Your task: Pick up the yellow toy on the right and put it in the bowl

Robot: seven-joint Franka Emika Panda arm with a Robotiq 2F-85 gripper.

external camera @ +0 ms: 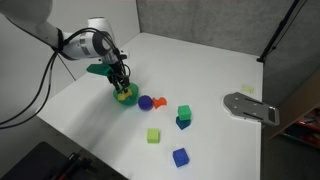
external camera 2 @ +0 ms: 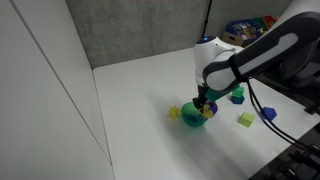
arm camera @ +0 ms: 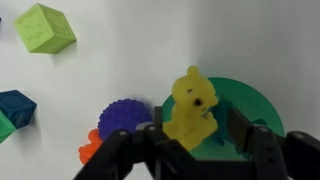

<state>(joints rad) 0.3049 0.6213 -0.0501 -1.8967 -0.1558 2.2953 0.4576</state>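
Note:
The yellow toy (arm camera: 190,105), a small bear-like figure, stands upright over the bright green bowl (arm camera: 252,104) in the wrist view. My gripper (arm camera: 196,128) straddles the toy. Its left finger is at the toy's side, and a gap of green bowl shows between the toy and the right finger, so the jaws look open. In both exterior views the gripper (external camera: 122,84) (external camera 2: 203,103) reaches straight down above the bowl (external camera: 128,99) (external camera 2: 196,119), with a bit of yellow (external camera: 121,96) showing at the rim.
A purple spiky ball (arm camera: 125,118) (external camera: 145,102) and a small orange toy (arm camera: 91,150) (external camera: 159,101) lie beside the bowl. A lime cube (arm camera: 42,28) (external camera: 153,135), a green cube on a dark blue block (external camera: 184,115), a blue cube (external camera: 180,157) and a grey metal plate (external camera: 250,106) lie farther off.

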